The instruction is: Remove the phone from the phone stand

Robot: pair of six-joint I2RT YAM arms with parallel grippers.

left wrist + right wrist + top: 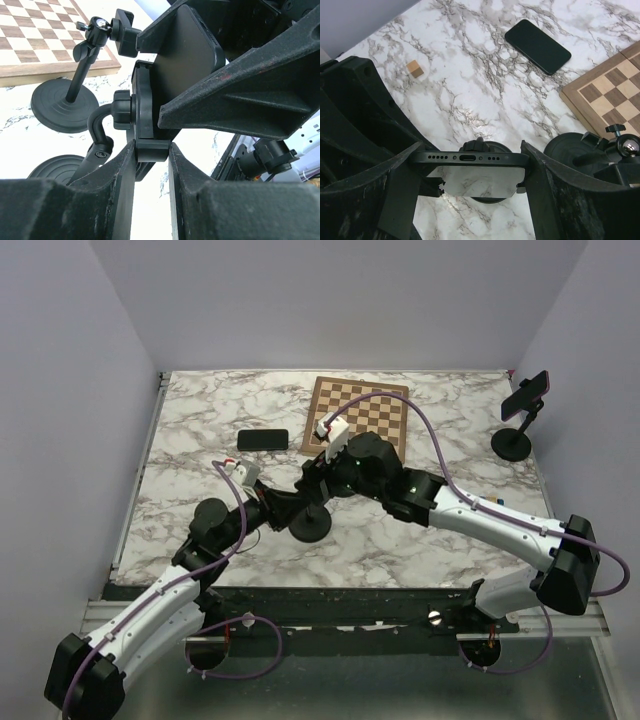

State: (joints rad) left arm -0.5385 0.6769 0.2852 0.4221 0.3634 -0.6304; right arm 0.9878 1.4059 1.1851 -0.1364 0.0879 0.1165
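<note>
Gripping phone (470, 158): right fingers (547, 190), closed on its two long edges, port end facing the wrist camera.
Gripping stand (145, 110): left fingers (120, 185), closed on the foot of its clamp.
Phone place: seated in the stand's clamp, mid-counter (180, 420).
Crowding: second stand (65, 106) just beside, at the chessboard (360, 415) edge.
Further off: spare phone (262, 439) flat, left of the board; small cube (414, 69); third stand (512, 444), loaded, far right corner.
</note>
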